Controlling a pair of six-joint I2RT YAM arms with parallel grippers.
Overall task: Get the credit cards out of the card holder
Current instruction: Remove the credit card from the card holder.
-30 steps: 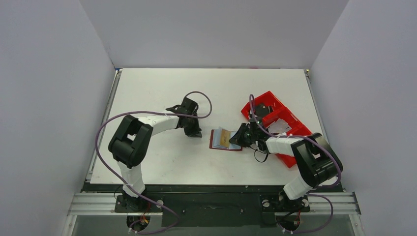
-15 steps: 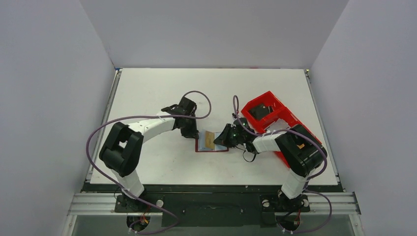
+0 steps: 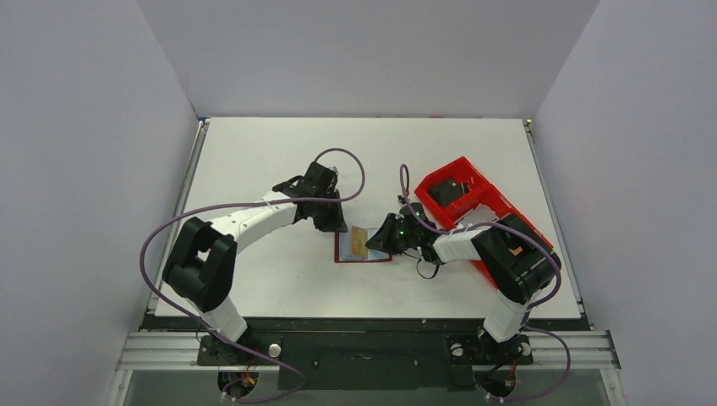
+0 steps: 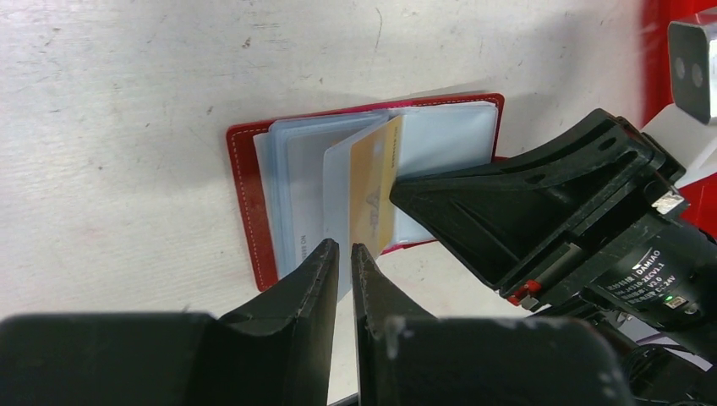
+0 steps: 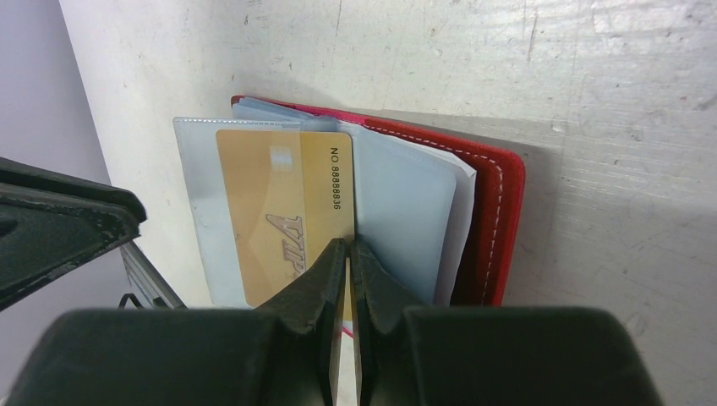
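Gold card [image 5: 279,211] not out of holder [image 5: 499,220] yet: right hand [image 5: 348,245] pinched shut on it, left hand [image 4: 342,249] grip unclear; nothing extracted.

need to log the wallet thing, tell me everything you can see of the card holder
The card holder is a dark-red, leather-look folder with pale stitching, lying open on the white table. Clear plastic leaves fan up from it. The right gripper pinches the card sleeve holding a gold VIP card. The left gripper hovers at its edge.
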